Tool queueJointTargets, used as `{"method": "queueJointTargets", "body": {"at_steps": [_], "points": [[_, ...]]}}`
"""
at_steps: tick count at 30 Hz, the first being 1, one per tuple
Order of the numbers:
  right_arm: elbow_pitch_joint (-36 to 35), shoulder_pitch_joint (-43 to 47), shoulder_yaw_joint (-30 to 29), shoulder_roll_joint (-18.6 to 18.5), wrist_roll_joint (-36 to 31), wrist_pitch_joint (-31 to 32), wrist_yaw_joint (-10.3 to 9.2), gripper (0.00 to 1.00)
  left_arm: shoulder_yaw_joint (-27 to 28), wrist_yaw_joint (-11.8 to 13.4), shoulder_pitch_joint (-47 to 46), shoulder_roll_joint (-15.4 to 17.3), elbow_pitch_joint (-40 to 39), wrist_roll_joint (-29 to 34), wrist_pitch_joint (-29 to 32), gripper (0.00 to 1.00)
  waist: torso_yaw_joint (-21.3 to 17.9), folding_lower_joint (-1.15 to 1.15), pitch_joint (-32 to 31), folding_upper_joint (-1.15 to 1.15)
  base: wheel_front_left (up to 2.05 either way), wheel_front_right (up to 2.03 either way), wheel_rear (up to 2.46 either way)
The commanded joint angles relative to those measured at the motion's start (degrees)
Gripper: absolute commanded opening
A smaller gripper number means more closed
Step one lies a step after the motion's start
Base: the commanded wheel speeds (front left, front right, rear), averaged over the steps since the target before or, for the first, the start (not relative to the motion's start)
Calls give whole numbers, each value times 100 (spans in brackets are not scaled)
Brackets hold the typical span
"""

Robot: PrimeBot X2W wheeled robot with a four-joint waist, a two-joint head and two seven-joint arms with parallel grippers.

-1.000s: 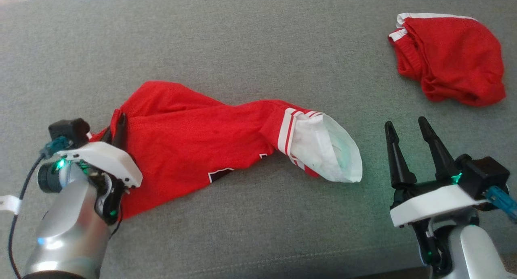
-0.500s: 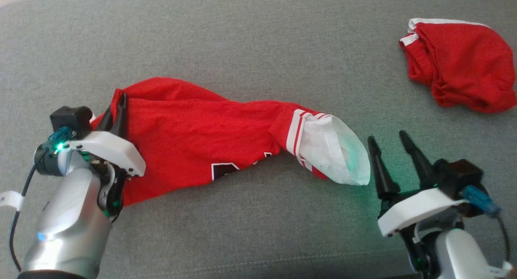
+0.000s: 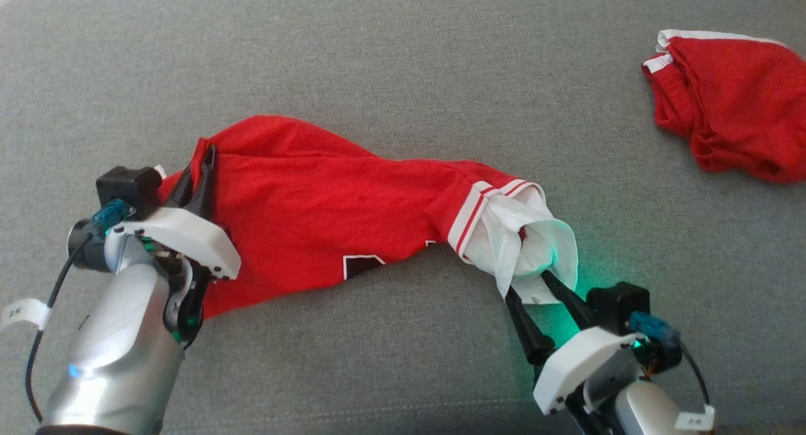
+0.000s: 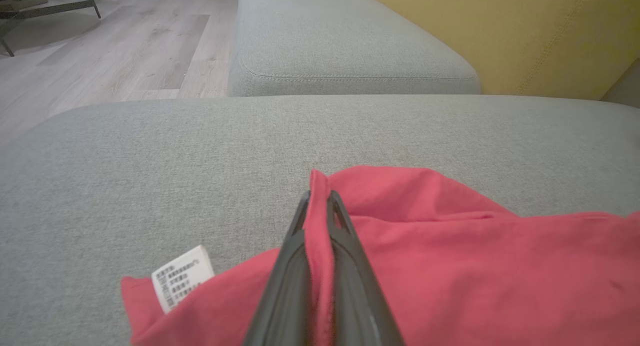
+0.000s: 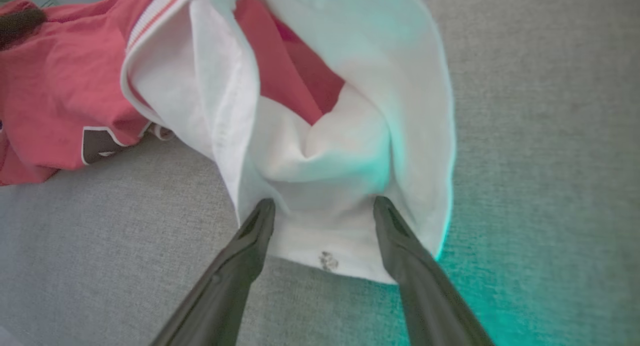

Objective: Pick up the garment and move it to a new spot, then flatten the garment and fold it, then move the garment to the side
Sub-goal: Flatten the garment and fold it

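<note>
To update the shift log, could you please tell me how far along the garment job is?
Done: nothing visibly; the red fabric jersey lies twisted, unfolded, on the grey fabric cushion. In hand: the left claw is shut on its red edge, and the right claw stands open astride its white cloth end. Left: close that grip, flatten, fold, move aside.

A grey couch seat (image 3: pixel 390 57) carries two things. A red jersey (image 3: pixel 315 202) lies crumpled and stretched across its middle, with the white end toward the right. A second red garment (image 3: pixel 730 101) lies bunched at the far right, well apart.
</note>
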Motion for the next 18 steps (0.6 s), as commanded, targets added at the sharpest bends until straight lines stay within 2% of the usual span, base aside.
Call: {"method": "queueJointTargets", "body": {"at_steps": [1,2,3,9,18], "points": [[-91,-202,161,-21,53,-45,-5,100,163,4,-109,188,-182,7,-27,0,3,0,-7,0,0,0,0],[-28,-227,182,-21,102,-63,-5,48,162,0,-101,193,-183,-2,-27,0,4,0,-10,0,0,0,0],[32,-247,190,-21,110,-72,-5,0,161,0,-92,198,-185,-8,-28,0,6,0,-17,0,0,0,0],[15,-296,-109,-21,-12,-343,-5,0,192,83,-11,278,-349,-4,-42,0,12,0,-68,0,0,0,0],[-1045,-331,-698,-21,-331,-557,-5,0,269,211,133,474,-954,24,-57,0,-10,0,-221,0,0,0,0]]}}
